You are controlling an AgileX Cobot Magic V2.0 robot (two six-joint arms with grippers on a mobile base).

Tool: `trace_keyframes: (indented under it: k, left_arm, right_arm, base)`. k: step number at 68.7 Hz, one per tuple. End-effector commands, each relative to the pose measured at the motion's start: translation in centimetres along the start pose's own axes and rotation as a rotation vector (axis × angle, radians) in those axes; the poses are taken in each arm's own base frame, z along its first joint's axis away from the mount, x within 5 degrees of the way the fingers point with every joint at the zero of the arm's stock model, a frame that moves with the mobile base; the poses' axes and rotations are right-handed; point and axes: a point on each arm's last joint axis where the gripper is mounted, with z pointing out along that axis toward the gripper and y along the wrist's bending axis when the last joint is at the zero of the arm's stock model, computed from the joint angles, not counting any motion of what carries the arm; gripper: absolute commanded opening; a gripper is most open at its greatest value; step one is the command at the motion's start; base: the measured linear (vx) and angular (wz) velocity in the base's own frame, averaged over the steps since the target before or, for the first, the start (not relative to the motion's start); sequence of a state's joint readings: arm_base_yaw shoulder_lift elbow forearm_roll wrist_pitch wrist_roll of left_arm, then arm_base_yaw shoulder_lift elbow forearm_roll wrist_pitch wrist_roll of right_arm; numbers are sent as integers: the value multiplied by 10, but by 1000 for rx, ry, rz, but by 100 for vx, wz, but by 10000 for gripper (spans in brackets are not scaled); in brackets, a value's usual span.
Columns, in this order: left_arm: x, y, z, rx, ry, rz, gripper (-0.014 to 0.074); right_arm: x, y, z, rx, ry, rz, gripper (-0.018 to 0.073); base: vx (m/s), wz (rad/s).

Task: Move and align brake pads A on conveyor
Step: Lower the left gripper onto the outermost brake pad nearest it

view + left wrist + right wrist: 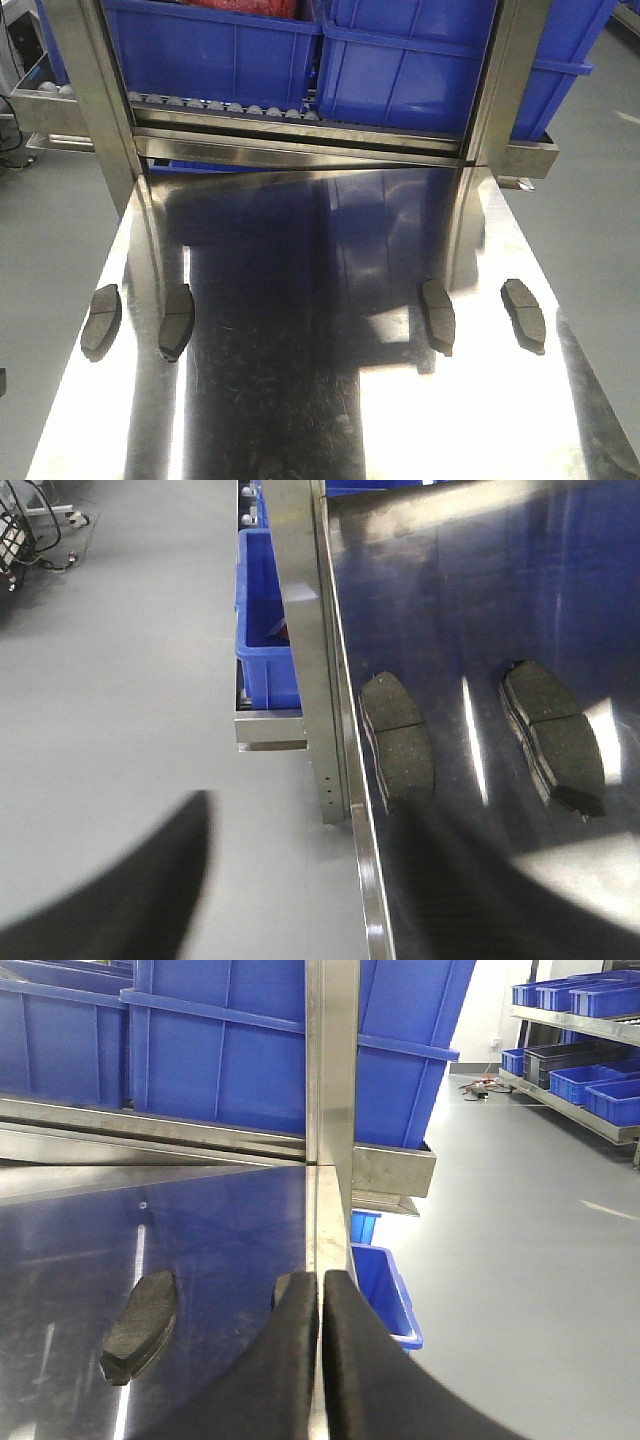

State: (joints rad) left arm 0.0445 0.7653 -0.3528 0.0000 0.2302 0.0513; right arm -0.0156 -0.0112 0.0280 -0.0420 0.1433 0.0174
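**Four pads lie ready on steel table, conveyor out of sight**

Front view: four pads (437, 315) are seen lying flat on the table (320, 400), two near its left edge and two near its right. The pairs are well apart, below blue bins (230, 45). No conveyor and no gripper is shown here.

Left wrist view: two pads (398, 738) are seen side by side just inside the table edge. The left gripper (305, 815) is spread wide and nothing is held; its fingers are blurred.

Right wrist view: two pads are seen near the table's right edge. The right gripper (321, 1282) is pressed closed, finger against finger, with nothing between.

The pads are judged stiff, dense and sturdy rather than fragile, and their rough faces should offer grip. On polished steel they are likely to skid if nudged. Being thin, each is best taken across its narrow width at the middle groove, with the fingers lowered almost to the table.
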Motion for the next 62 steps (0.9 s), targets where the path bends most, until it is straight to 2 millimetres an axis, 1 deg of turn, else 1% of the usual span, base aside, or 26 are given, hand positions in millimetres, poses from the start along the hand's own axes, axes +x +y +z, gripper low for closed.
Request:
trace_keyframes:
  k: [1, 2, 6, 9, 14, 19, 24, 30, 31, 38, 39, 45, 51, 62]
  left_arm:
    - [-20, 0, -2, 1, -118, -14, 653]
    - [-20, 0, -2, 2, -118, -25, 680]
    - [-20, -1, -1, 13, -116, -96, 735]
    - [-21, -1, 0, 18, -114, -117, 734]
    - [-27, -1, 4, 22, -65, -77, 723]
    - [-40, -1, 12, 27, -8, -24, 704]
    - [-54, -1, 25, 42, 80, 12, 683]
    - [-69, -3, 45, 66, 185, 17, 662]
    - [-69, -3, 47, 70, 193, 16, 661]
    - [-79, -8, 76, 116, 301, 23, 643]
    - [-78, -10, 82, 125, 329, 29, 641]
    - [-83, -20, 105, 172, 406, 59, 630]
    - [-81, -29, 129, 199, 498, 68, 628]
    - [-80, -33, 165, 219, 650, 44, 622]
  right_arm:
    - [-6, 0, -1, 5, -85, -4, -8]
    - [-6, 0, -1, 5, -85, -4, -8]
    - [-6, 0, -1, 5, -85, -4, -8]
    - [-6, 0, -1, 5, -85, -4, -8]
    - [-6, 0, -1, 5, -85, -4, -8]
    - [-6, 0, -1, 5, -85, -4, -8]
    - [-6, 0, -1, 5, -85, -4, -8]
    - [-6, 0, -1, 5, -85, -4, -8]
    - [-6, 0, -1, 5, -85, -4, -8]
    - [-6, 0, -1, 5, -85, -4, -8]
    - [-6, 0, -1, 5, -85, -4, -8]
    - [-6, 0, -1, 5, -85, -4, -8]
    - [-6, 0, -1, 5, -85, -4, -8]
    - [-6, 0, -1, 5, -85, -4, -8]
  base:
    - [0, 0]
    - [0, 0]
    - [0, 0]
    - [0, 0]
    - [0, 0]
    - [0, 0]
    - [0, 0]
    - [0, 0]
    - [0, 0]
    - [0, 0]
    - [0, 0]
    - [0, 0]
    - [0, 0]
    - [0, 0]
